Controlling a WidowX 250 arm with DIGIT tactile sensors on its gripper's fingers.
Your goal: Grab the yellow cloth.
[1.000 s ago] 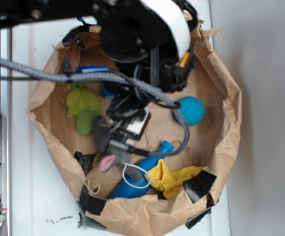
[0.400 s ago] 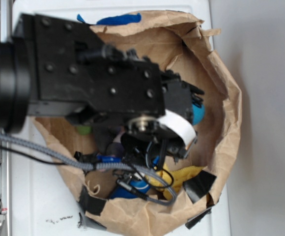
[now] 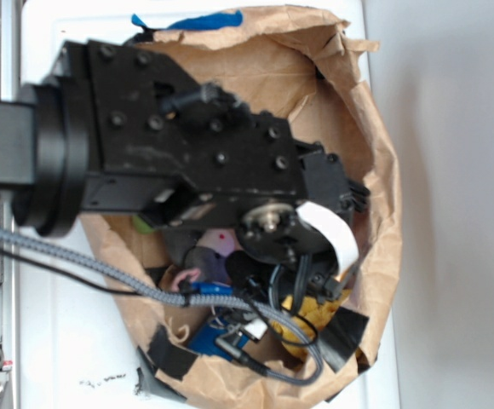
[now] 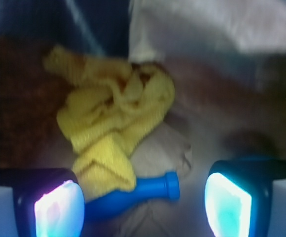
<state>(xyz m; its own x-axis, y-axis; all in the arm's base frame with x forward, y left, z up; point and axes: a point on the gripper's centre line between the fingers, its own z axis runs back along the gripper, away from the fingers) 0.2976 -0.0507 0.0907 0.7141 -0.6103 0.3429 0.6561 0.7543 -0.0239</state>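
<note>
Yellow cloth [image 4: 114, 121]: one piece, crumpled into wrinkled folds. In the wrist view its long axis runs diagonally, from a thin tail at the upper left down to a folded corner at the lower middle.
Yellow cloth, location: on the floor of the paper bag [image 3: 381, 183], near the bag's lower right rim in the exterior view, where only a small patch [image 3: 322, 313] shows under the arm.
Gripper [image 4: 143, 200]: jaws spread wide with nothing between them. One finger [image 4: 59, 207] sits at the lower left and the other at the lower right of the wrist view. The cloth lies ahead of the gap, toward the left finger.
Blue bottle [image 4: 133, 195]: one. It lies on its side with the neck pointing right. The lower fold of the cloth overlaps its body.
Paper bag: one, brown, with the rim rolled down and patched with black tape [image 3: 345, 334]. It stands on a white table [image 3: 77, 358].
Bag contents: the cloth, the blue bottle, and a grey and pink soft item [image 3: 198, 264] near the middle. A sliver of green shows at the left, under the arm.
Robot arm [image 3: 187, 162]: black body that covers most of the bag's opening in the exterior view.
</note>
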